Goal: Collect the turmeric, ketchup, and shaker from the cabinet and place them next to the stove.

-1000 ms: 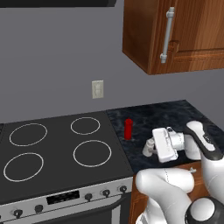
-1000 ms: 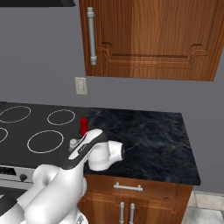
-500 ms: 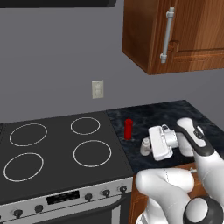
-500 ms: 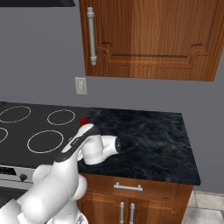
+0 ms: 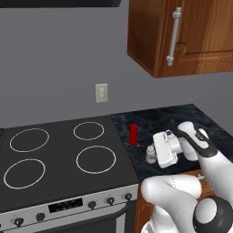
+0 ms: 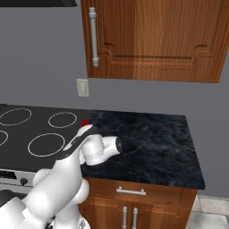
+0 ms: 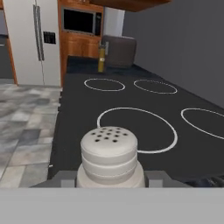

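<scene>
On the dark desk (image 5: 205, 123) beside the stove (image 5: 59, 154), the pincer (image 5: 154, 154) grips the shaker (image 7: 109, 157): light, rigid, smooth; best held mid-body.

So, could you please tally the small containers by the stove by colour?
Red: 1, the ketchup
Whitish: 1, the shaker
Yellowish: 1, a bottle on the far counter
Total: 3
</scene>
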